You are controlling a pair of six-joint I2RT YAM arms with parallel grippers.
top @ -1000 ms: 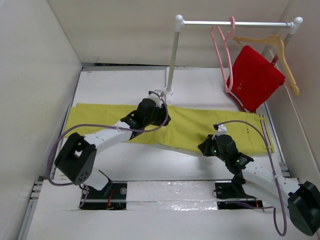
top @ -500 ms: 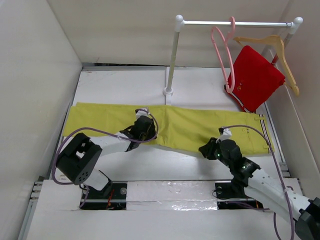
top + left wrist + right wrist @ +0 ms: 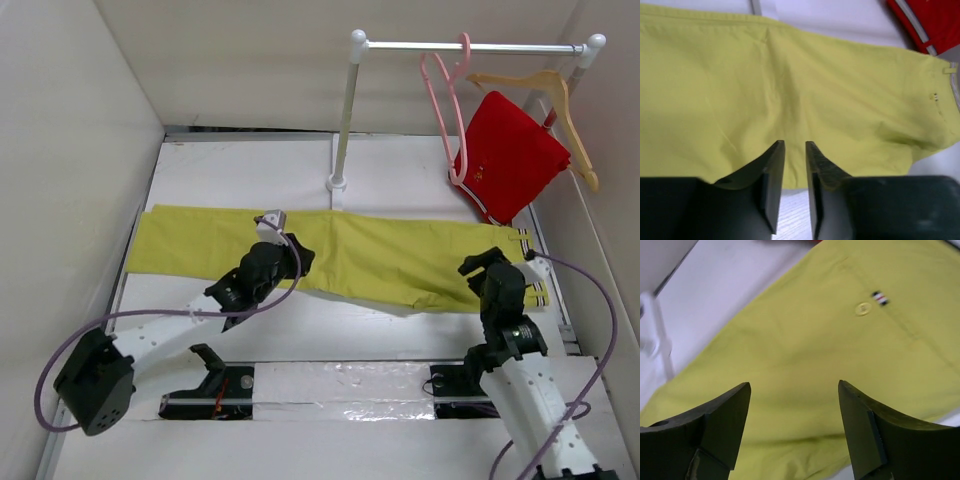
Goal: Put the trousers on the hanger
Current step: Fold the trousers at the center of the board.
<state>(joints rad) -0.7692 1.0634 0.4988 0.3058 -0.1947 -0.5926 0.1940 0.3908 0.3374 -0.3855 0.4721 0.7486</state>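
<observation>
The yellow-green trousers [image 3: 380,255] lie flat across the table, with the striped waistband trim [image 3: 535,290] at the right. The pink hanger [image 3: 447,110] hangs empty on the rail at the back right. My left gripper [image 3: 292,258] hovers over the near edge of the trouser legs; in the left wrist view the left gripper [image 3: 795,144] shows only a narrow gap with nothing in it, above the trousers [image 3: 790,80]. My right gripper [image 3: 480,268] is over the seat near the waistband. The right gripper [image 3: 795,385] is wide open and empty above the trousers [image 3: 830,340].
A red garment [image 3: 508,155] hangs on a light wooden hanger [image 3: 555,95] on the same rail [image 3: 470,46]. The rail's post [image 3: 345,110] stands just behind the middle of the trousers. White walls close in on the left and right.
The left arm pulled back toward the near left and its jaws narrowed. The right gripper swung right toward the waistband and opened from shut.
</observation>
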